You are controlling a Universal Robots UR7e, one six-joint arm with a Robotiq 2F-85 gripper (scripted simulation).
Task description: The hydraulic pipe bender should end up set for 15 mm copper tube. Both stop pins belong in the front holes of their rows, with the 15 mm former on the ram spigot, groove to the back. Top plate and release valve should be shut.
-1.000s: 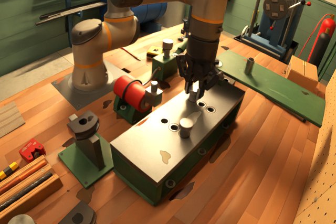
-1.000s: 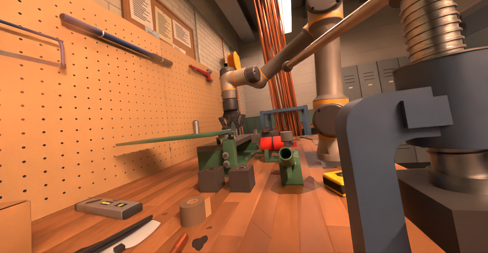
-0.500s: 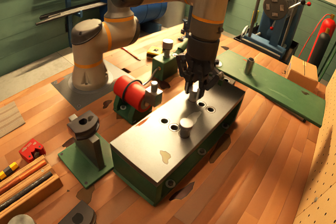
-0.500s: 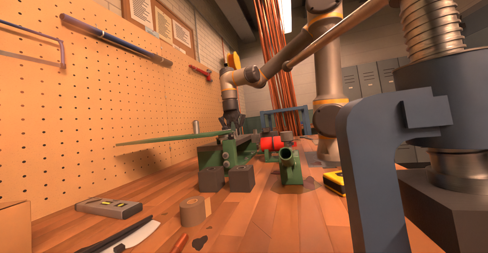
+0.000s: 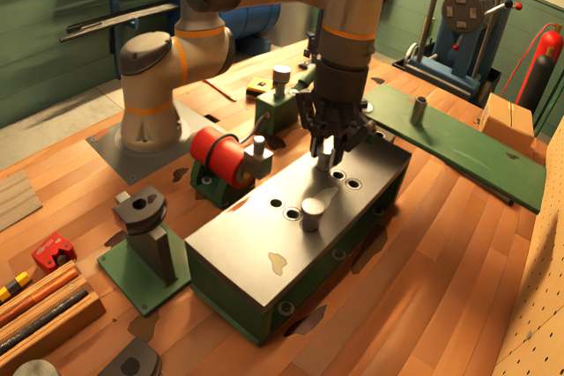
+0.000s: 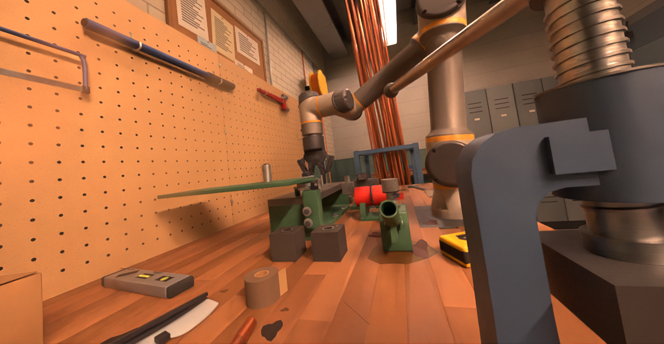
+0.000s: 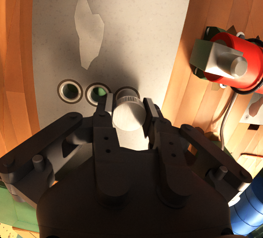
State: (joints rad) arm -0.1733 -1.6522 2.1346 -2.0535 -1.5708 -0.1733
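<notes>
One steel stop pin (image 5: 324, 156) (image 7: 128, 115) stands in the end hole of its row nearest the red ram cylinder (image 5: 221, 155) (image 7: 235, 60). The row's other two holes (image 5: 346, 179) are empty. The second stop pin (image 5: 312, 213) stands at the opposite end of the other row, on the side away from the ram. The green top plate (image 5: 455, 140) (image 6: 237, 187) is swung open beside the bender bed (image 5: 296, 217). The bare ram spigot (image 5: 258, 145) sticks up by the cylinder. A dark former (image 5: 139, 210) sits on a stand at the left. My gripper (image 5: 325, 153) (image 7: 128, 109) (image 6: 315, 171) is closed around the first pin's head.
The green pump block with its valve knob (image 5: 281, 75) stands behind the bender. A cardboard box (image 5: 505, 121) sits past the open plate. A red pipe cutter (image 5: 53, 251) and a tray of rods (image 5: 41, 308) lie at the left front. The pegboard wall (image 6: 139, 133) runs along one side.
</notes>
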